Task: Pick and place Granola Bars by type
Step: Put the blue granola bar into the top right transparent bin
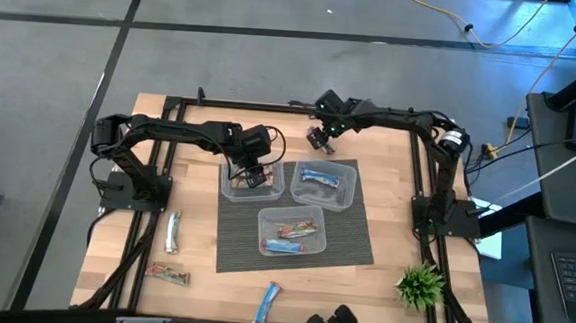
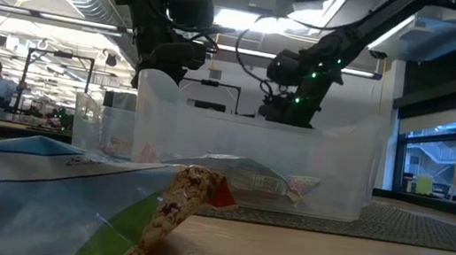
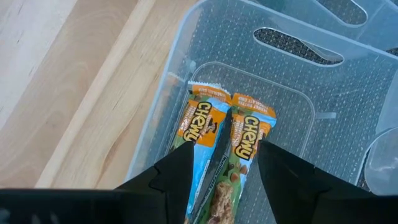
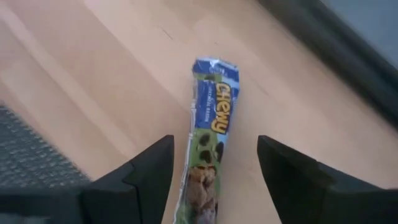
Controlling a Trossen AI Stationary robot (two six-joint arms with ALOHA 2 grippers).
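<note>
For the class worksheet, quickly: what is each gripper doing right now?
Left gripper: open, over two bars in a clear tub.
Right gripper: open, a blue bar between its fingers on the table.

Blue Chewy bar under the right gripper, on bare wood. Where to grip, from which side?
Grip the blue bar across its narrow middle, coming straight down. It lies flat and alone on the wooden table, long edges facing the fingers. The right gripper, open, already straddles it, so probably no turning is needed.

"Chewy" on granola bar wrappers (image 3: 249, 140)
</note>
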